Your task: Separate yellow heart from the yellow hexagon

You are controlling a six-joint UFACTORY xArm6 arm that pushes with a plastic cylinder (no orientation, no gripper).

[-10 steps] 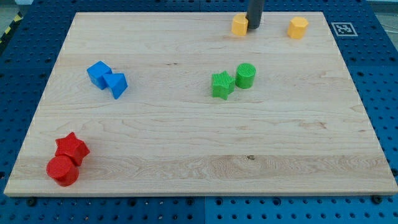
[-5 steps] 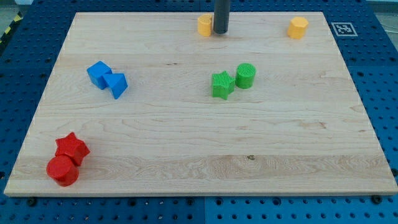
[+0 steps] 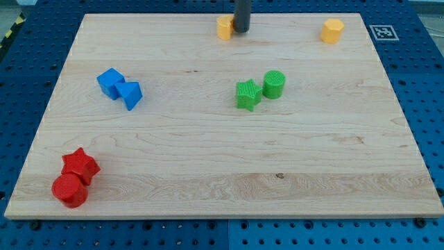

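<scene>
The yellow heart lies near the view's top edge of the wooden board, a little left of centre. My tip stands right against the heart's right side. The yellow hexagon sits far off to the view's right, near the top right corner. A wide stretch of board lies between the two yellow blocks.
A green star and a green cylinder touch near the middle. Two blue blocks sit together at the left. A red star and a red cylinder sit at the bottom left. The board's top edge is close to the heart.
My tip has pushed the yellow heart to the view's left along the top edge, away from the yellow hexagon, which has not moved. The last half second shows only a small shift.
</scene>
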